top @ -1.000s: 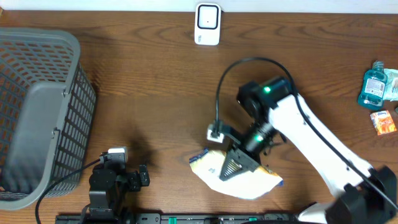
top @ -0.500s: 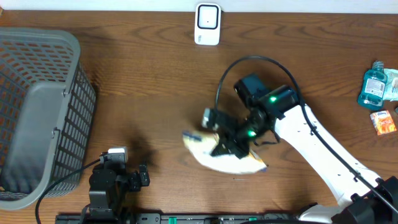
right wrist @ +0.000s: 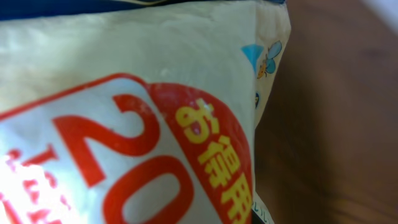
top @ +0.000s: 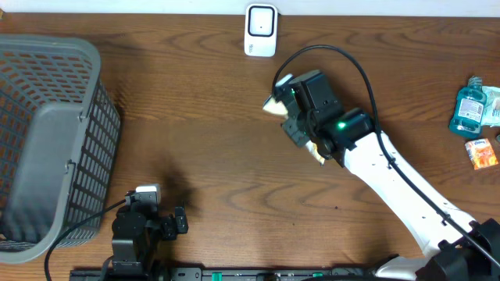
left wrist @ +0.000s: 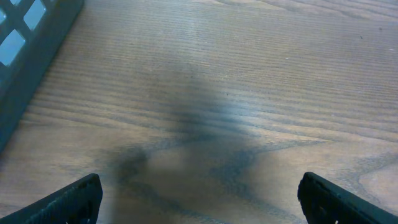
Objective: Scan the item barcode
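Near the middle of the table (top: 195,117), on the near side of the white scanner (top: 260,30) that stands at the far edge, the packet (right wrist: 124,62) is held by the right gripper (top: 297,117). The fingers of that gripper are hidden by the wrist and the packet in both views, yet they are taken to be pressed together on the packet. From overhead only cream edges of the packet are seen, at either side of the black wrist. The right wrist view is filled by its pale front, on which a red round mark with a large "20" and yellow characters is printed. Packet and scanner are near each other but apart.

At the front edge the left gripper (left wrist: 199,199) is parked, its fingers spread wide over bare wood with nothing between them. A grey basket (top: 47,140) is seen at the left end of the table, and a blue bottle (top: 469,109) and a small orange box (top: 482,154) at the right end.
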Controlling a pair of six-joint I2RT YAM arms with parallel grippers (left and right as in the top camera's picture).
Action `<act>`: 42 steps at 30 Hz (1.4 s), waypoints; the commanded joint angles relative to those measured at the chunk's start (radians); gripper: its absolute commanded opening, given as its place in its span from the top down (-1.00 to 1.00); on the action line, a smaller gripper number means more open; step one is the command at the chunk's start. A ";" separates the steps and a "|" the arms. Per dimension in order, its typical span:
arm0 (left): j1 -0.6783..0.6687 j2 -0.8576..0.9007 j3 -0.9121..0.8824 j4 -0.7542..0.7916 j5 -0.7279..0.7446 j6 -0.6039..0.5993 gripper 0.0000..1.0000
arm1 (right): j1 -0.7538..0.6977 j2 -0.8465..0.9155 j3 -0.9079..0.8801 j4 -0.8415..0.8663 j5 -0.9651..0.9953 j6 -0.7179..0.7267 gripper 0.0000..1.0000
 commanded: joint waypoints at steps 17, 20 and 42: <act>-0.003 -0.003 -0.005 -0.019 -0.013 0.010 -0.95 | -0.107 0.579 0.455 0.490 0.383 -0.359 0.98; -0.003 -0.003 -0.005 -0.019 -0.013 0.010 -0.95 | -0.115 0.718 0.645 0.487 0.360 -0.422 0.99; -0.003 -0.003 -0.005 -0.019 -0.013 0.010 -0.95 | -0.108 1.015 1.003 0.458 0.412 -0.402 0.99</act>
